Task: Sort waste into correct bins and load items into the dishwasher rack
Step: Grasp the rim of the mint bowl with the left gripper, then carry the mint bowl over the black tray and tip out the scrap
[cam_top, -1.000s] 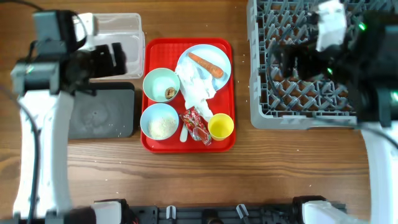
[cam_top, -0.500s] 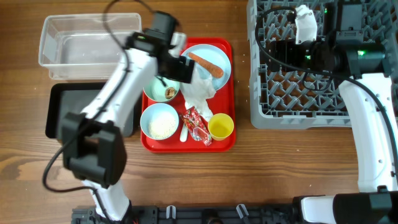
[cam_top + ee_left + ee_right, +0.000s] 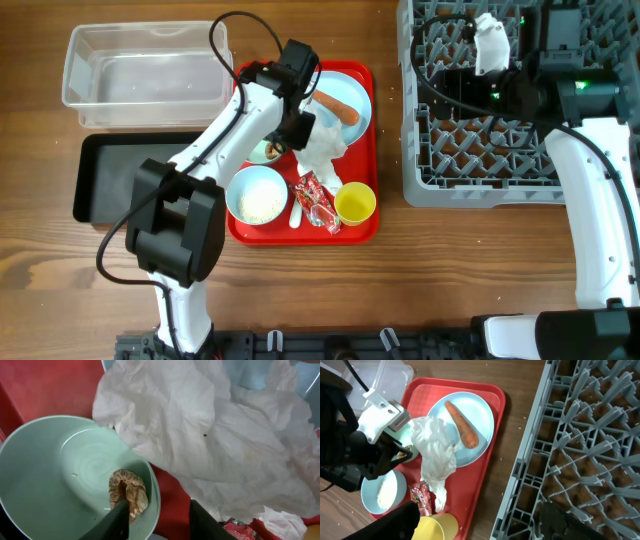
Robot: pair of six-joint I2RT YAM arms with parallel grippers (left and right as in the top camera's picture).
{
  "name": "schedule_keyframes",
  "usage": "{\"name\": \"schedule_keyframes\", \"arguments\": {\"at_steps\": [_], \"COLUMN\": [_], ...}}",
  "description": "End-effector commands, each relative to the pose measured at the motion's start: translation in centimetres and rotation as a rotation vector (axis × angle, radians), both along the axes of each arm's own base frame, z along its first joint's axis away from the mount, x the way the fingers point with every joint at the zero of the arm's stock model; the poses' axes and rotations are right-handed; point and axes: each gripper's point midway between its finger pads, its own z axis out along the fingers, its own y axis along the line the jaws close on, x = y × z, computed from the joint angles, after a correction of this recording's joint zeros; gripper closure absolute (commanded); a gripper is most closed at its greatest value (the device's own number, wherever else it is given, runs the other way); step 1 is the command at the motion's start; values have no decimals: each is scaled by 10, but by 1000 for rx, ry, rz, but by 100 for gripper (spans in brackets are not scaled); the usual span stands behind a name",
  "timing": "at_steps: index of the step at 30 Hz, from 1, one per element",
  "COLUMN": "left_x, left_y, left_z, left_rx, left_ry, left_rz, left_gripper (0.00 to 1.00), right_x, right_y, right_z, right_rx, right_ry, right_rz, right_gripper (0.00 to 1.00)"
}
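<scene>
On the red tray (image 3: 365, 170), my left gripper (image 3: 160, 521) is low over the teal bowl (image 3: 55, 475) that holds the brown food scrap (image 3: 129, 491). It is open and straddles the bowl's rim, one finger inside by the scrap, the other outside over the tray. The white napkin (image 3: 210, 435) lies just beyond. The overhead view shows the carrot (image 3: 333, 103) on the blue plate (image 3: 355, 85), the rice bowl (image 3: 256, 195), the red wrapper (image 3: 318, 202), the yellow cup (image 3: 355, 203) and the spoon (image 3: 296, 213). My right gripper (image 3: 480, 517) hangs open and empty over the left edge of the dishwasher rack (image 3: 480, 140).
The clear tub (image 3: 145, 65) stands at the back left, with the black tray (image 3: 115, 175) in front of it. My left arm reaches across the tray's left half. Bare wooden table lies along the front edge.
My left arm has swung from above the bins to the red tray and dropped onto the scrap bowl, its jaws narrowing around the rim. The right arm shifted slightly, then held still.
</scene>
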Motion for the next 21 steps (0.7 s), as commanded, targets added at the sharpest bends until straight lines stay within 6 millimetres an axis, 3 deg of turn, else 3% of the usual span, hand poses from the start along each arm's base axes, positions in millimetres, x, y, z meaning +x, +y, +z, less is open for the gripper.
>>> {"name": "schedule_keyframes", "arguments": {"at_steps": [1, 6, 12, 16, 21], "left_x": [-2, 0, 2, 2, 4], "left_y": [-3, -4, -4, -5, -5], "left_z": [-4, -30, -33, -39, -39], "left_rx": [-25, -39, -43, -39, -44], "left_ry": [18, -12, -22, -13, -23], "left_rz": [2, 2, 2, 2, 8], "left_gripper": [66, 70, 86, 85, 96], "right_x": [3, 1, -4, -10, -10], "right_y": [0, -6, -6, -7, -9], "right_z": [2, -2, -5, -8, -10], "right_rx": [-8, -36, -38, -46, -54], "right_ry": [-5, 11, 32, 61, 67], "right_rz": [-6, -23, -23, -23, -28], "right_gripper": [20, 20, 20, 20, 20]}}
